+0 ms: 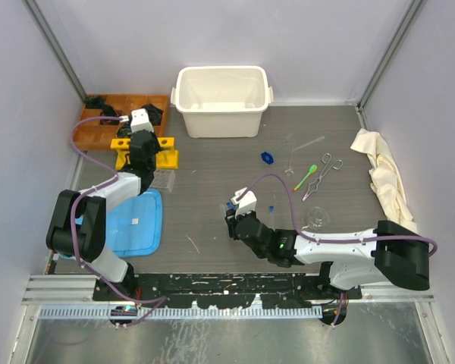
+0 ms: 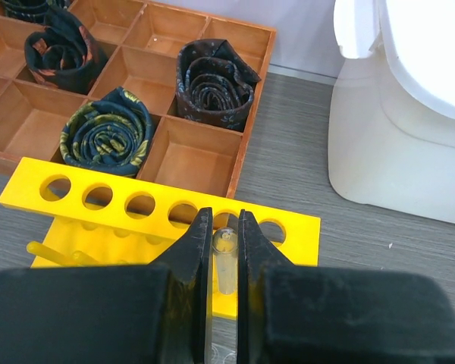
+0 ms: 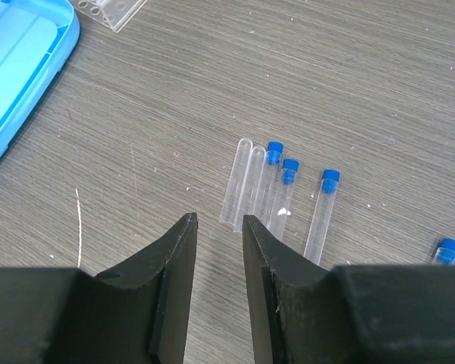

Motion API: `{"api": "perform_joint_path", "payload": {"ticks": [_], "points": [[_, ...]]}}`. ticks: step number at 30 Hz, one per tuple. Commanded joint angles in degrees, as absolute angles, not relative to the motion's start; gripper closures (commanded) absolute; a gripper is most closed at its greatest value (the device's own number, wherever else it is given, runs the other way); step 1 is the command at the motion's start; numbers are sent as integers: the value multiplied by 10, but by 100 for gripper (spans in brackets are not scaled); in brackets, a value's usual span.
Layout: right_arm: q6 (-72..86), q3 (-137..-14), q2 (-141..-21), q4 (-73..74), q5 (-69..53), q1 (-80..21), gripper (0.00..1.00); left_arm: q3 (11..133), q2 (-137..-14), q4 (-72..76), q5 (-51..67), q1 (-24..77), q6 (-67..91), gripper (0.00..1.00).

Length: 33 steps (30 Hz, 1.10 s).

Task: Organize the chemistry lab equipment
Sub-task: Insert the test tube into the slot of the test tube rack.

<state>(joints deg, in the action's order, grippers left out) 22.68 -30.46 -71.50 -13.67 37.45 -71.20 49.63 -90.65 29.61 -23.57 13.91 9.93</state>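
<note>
Glassware sorting on the grey table (image 1: 212, 174), as I watched from the remote station: at the far-left corner the left gripper (image 2: 225, 215) had its jaws drawn almost together on a clear glass tube (image 2: 224, 254), pinched between the black fingers right at the holed top bar of the yellow rack (image 2: 98, 220). I could not tell whether the tube's end sat inside a hole. Just behind the rack stood the orange tray (image 2: 246, 114), with rolls of dark fabric (image 2: 212, 83) in several compartments, and the white tub (image 2: 379, 136) sat at the middle of the far edge. Near the middle of the near edge the right gripper (image 3: 218, 218) hovered with its jaws partly apart and nothing between them. Just beyond its fingertips lay two uncapped tubes (image 3: 243, 182) side by side, with three blue-capped tubes (image 3: 322, 212) beside them. Toward the right edge lay the green spoon (image 1: 306, 176), the metal forceps (image 1: 327, 168) and, nearer me, the clear flask (image 1: 316, 218). The cream cloth (image 1: 383, 178) was bunched at the right edge, and a blue lid (image 1: 136, 224) lay flat near the near-left corner.
</note>
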Motion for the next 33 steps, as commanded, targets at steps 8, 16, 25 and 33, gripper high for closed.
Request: {"api": "perform_joint_path", "payload": {"ticks": [8, 16, 25, 33], "points": [[234, -302, -695, -160, 370, -706, 63, 510, -914, 361, -241, 139, 78, 100], [234, -301, -698, -160, 366, -701, 63, 510, -918, 360, -249, 139, 68, 100], [235, -298, -697, -161, 363, -698, 63, 508, -930, 362, -251, 138, 62, 100], [235, -300, -701, -162, 360, -697, 63, 507, -935, 363, -255, 139, 60, 100]]}}
